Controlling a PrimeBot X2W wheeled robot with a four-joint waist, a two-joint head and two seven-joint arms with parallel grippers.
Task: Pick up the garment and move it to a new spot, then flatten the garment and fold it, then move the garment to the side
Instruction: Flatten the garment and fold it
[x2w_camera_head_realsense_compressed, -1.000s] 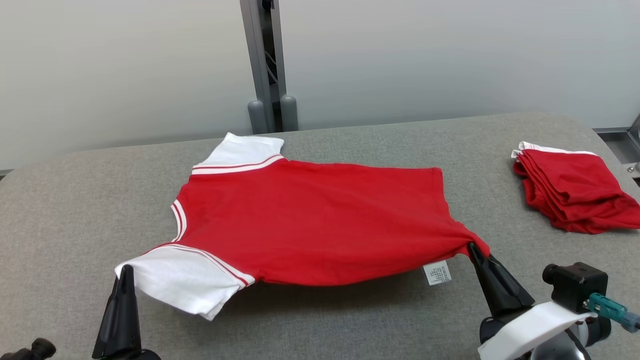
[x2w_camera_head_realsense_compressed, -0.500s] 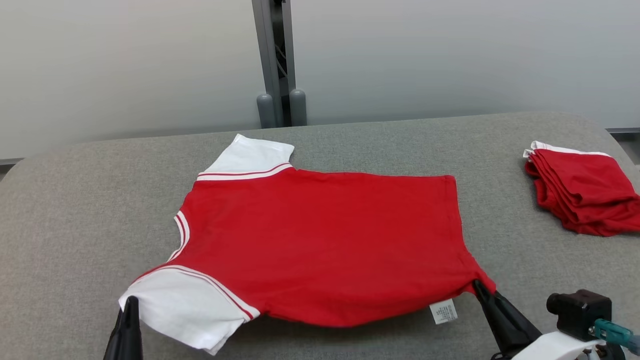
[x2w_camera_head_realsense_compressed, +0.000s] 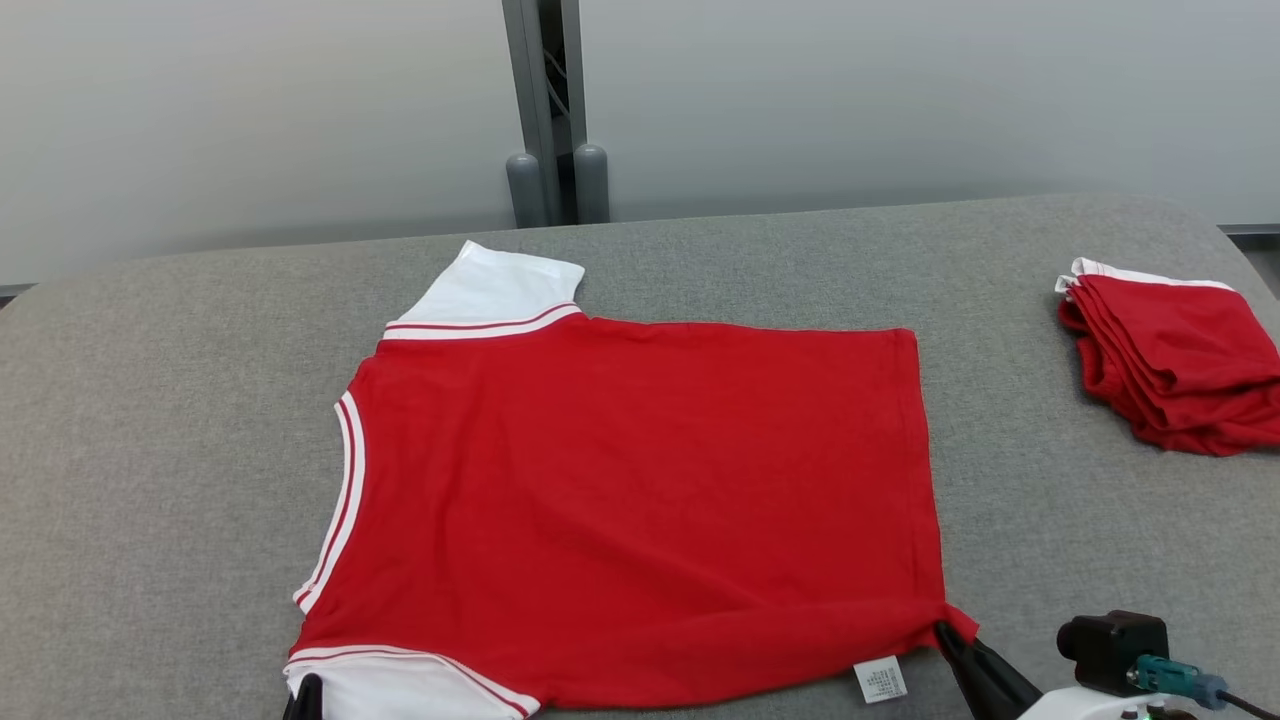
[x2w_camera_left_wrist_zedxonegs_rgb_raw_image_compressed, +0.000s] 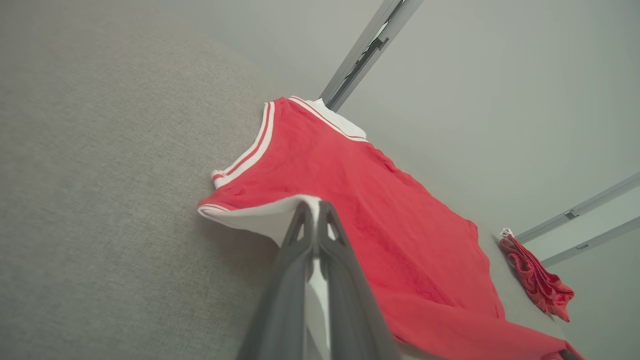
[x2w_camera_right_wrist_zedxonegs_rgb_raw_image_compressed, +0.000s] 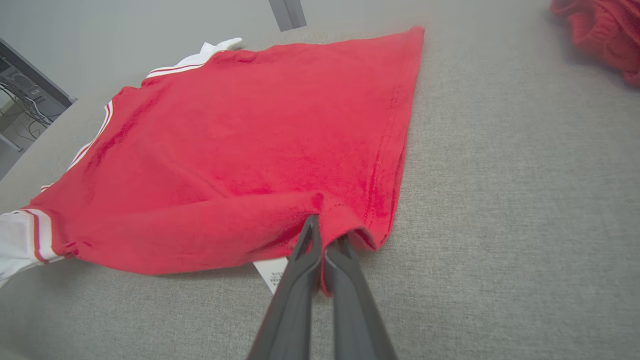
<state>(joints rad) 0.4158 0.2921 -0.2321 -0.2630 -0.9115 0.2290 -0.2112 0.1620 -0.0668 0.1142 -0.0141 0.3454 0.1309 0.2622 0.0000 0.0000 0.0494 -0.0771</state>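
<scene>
The garment (x2w_camera_head_realsense_compressed: 630, 500) is a red T-shirt with white, red-striped sleeves, spread nearly flat on the grey table (x2w_camera_head_realsense_compressed: 150, 400). My left gripper (x2w_camera_head_realsense_compressed: 305, 690) is shut on the near white sleeve (x2w_camera_left_wrist_zedxonegs_rgb_raw_image_compressed: 270, 220) at the bottom edge of the head view. In the left wrist view that gripper (x2w_camera_left_wrist_zedxonegs_rgb_raw_image_compressed: 315, 206) pinches the sleeve's hem. My right gripper (x2w_camera_head_realsense_compressed: 945, 632) is shut on the near hem corner of the garment (x2w_camera_right_wrist_zedxonegs_rgb_raw_image_compressed: 250, 140), which bunches around the gripper (x2w_camera_right_wrist_zedxonegs_rgb_raw_image_compressed: 325, 230). A white care label (x2w_camera_head_realsense_compressed: 880, 680) hangs under that corner. The near edge is lifted slightly off the table.
A pile of folded red garments (x2w_camera_head_realsense_compressed: 1170, 360) lies at the table's right edge, also seen as the red pile (x2w_camera_left_wrist_zedxonegs_rgb_raw_image_compressed: 537, 277). A grey post (x2w_camera_head_realsense_compressed: 545, 110) stands behind the table against a pale wall. Bare table surface lies to the left and right of the shirt.
Both grippers have pulled the shirt's near edge toward me, stretching it flatter and longer across the table. The head camera has also shifted slightly, and the grippers sit lower in view because they have moved down and toward me.
</scene>
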